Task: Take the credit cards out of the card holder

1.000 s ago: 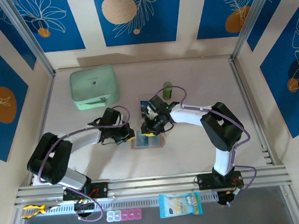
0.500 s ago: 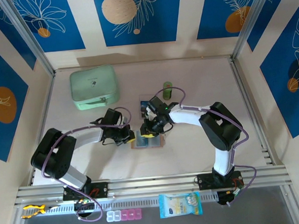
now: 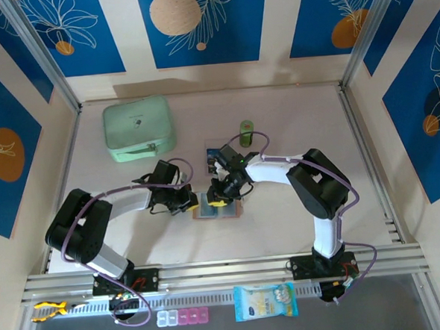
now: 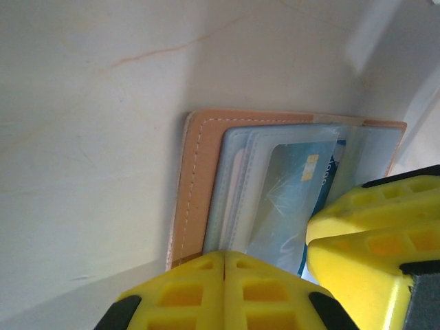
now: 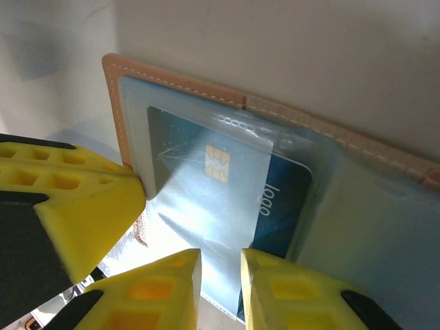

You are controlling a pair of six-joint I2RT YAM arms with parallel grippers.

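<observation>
The card holder (image 3: 227, 212) lies open and flat on the counter (image 3: 299, 115), a little toward 6 o'clock from its middle, with both claws down on it. The left claw (image 3: 193, 202) comes in from 9 o'clock. In the left wrist view its yellow fingers are pressed tight together with what looks like the holder's thin edge between them, the claw (image 4: 225, 283) sitting at the holder's tan stitched edge (image 4: 189, 192).

The right claw (image 3: 219, 197) reaches in from 1 o'clock, over the holder's far side. In the right wrist view its jaws stand a narrow gap apart, the claw (image 5: 220, 280) poised over the near end of a blue credit card (image 5: 206, 185) with a gold chip and the word "logo". That card sits in a clear pocket of the holder (image 5: 179, 86). I cannot tell whether the fingertips touch it. The same card (image 4: 295, 182) shows in the left wrist view.

A loose card (image 3: 214, 148) lies on the counter at 12 o'clock from the holder, just beyond the right claw. A green cylinder (image 3: 246, 129) stands at 1 o'clock and a mint-green zip case (image 3: 138, 127) at 10 o'clock, well apart from the holder.
</observation>
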